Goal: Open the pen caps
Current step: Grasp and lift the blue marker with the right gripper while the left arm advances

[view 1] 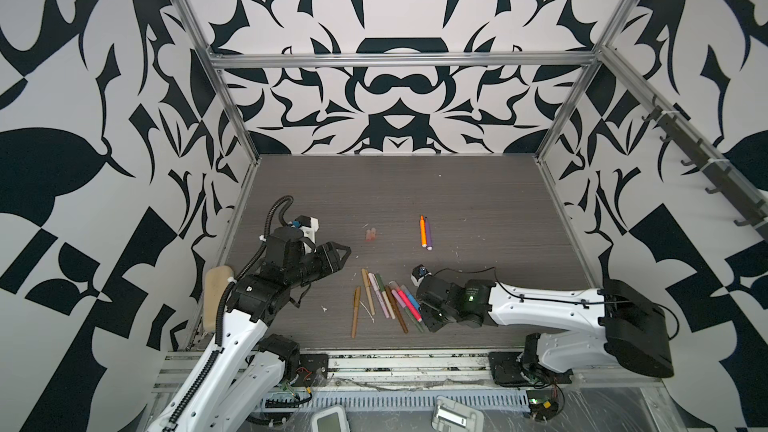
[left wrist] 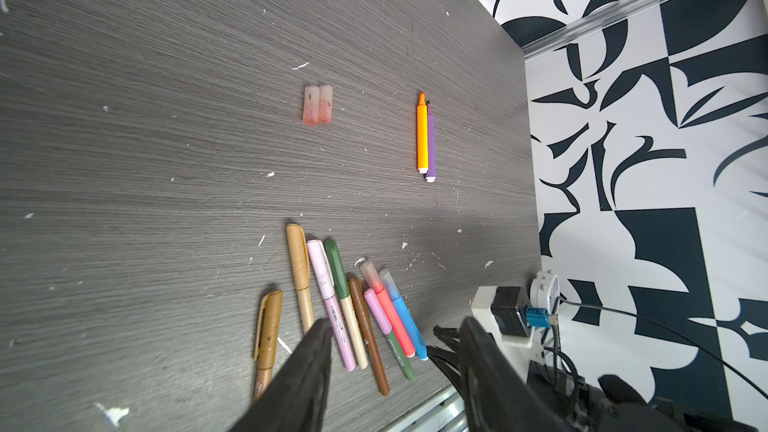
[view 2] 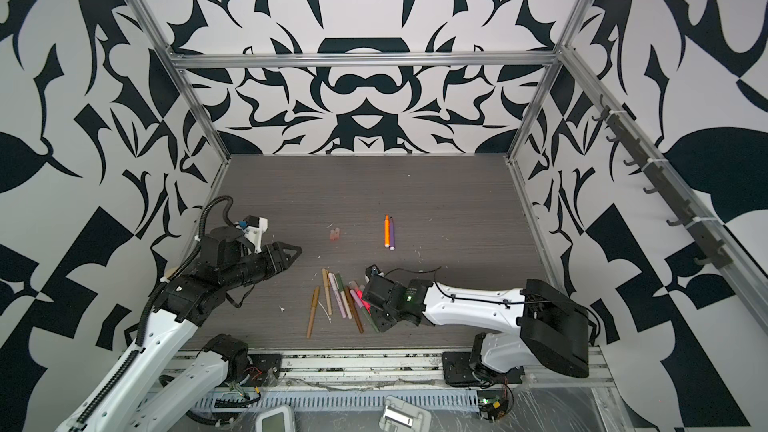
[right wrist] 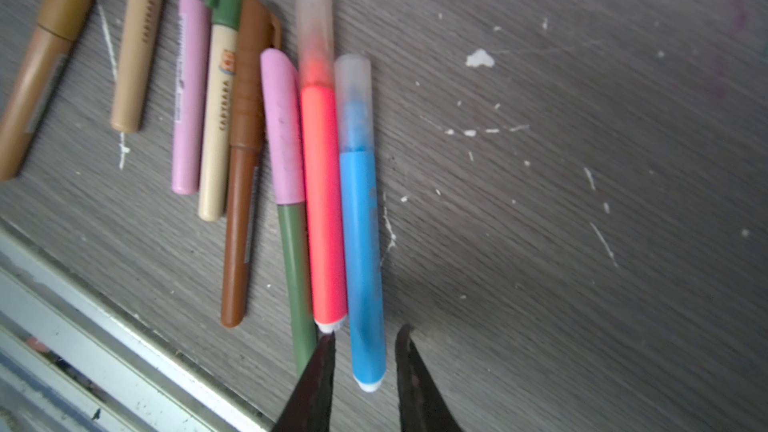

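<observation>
Right gripper (right wrist: pixel 368 332), partly open and empty, straddles the blue pen (right wrist: pixel 360 222).

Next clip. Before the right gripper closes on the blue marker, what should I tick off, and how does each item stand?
1. Right gripper jaws open: ok.
2. Blue plastic marker has its white end between the fingers: ok.
3. Neighbouring coral plastic marker clear of the fingers: cannot tell; one fingertip sits right at its end.
4. Translucent cap on the blue marker: ok.
5. Left gripper open, empty, free to pull the cap: ok.
</observation>
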